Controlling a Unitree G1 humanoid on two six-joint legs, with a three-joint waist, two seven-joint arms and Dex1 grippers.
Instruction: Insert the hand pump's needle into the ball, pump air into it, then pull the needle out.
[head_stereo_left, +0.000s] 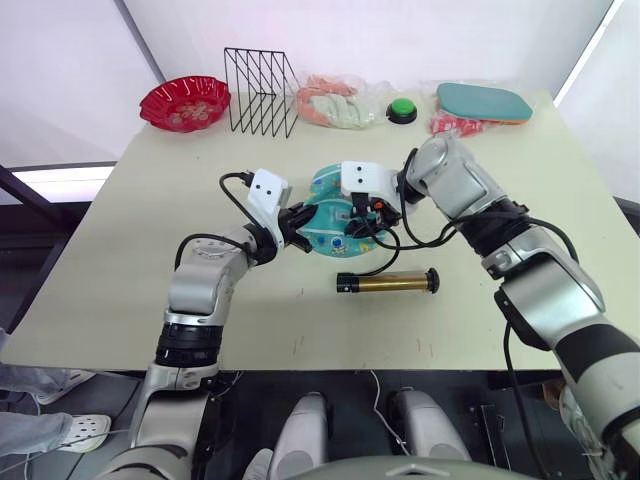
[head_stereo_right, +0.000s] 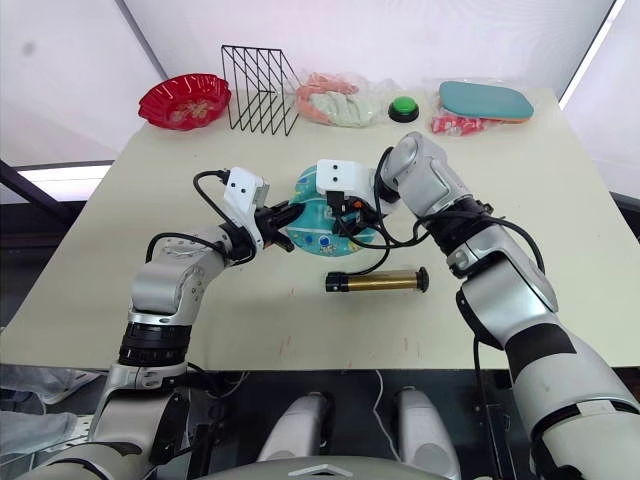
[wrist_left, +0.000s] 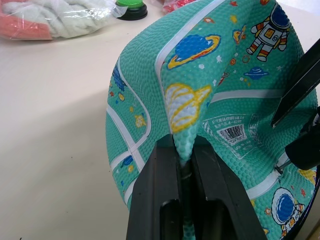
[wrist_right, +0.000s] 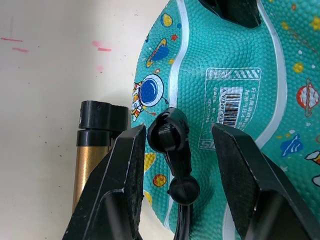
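Sitting mid-table, your ball (head_stereo_left: 335, 215) is dented and flattened, its left rim pinched into a ridge by the left gripper (wrist_left: 184, 165), whose jaws are clamped tight on the rubber. Your right gripper (wrist_right: 176, 150) hangs over it with jaws part open around the hose's black fitting (wrist_right: 169, 134), gripping nothing. The hand pump (head_stereo_left: 388, 282) lies just nearer you on bare table (head_stereo_left: 120, 260), with open room there.

Along the table's (head_stereo_left: 120, 290) far edge I saw, from left to right, a red bowl (head_stereo_left: 185, 102), a black wire rack (head_stereo_left: 260, 92), a bag (head_stereo_left: 335, 102) of pale and orange stuff, a green button (head_stereo_left: 402, 110), and a teal pad (head_stereo_left: 484, 103) lying on a red packet (head_stereo_left: 450, 124).
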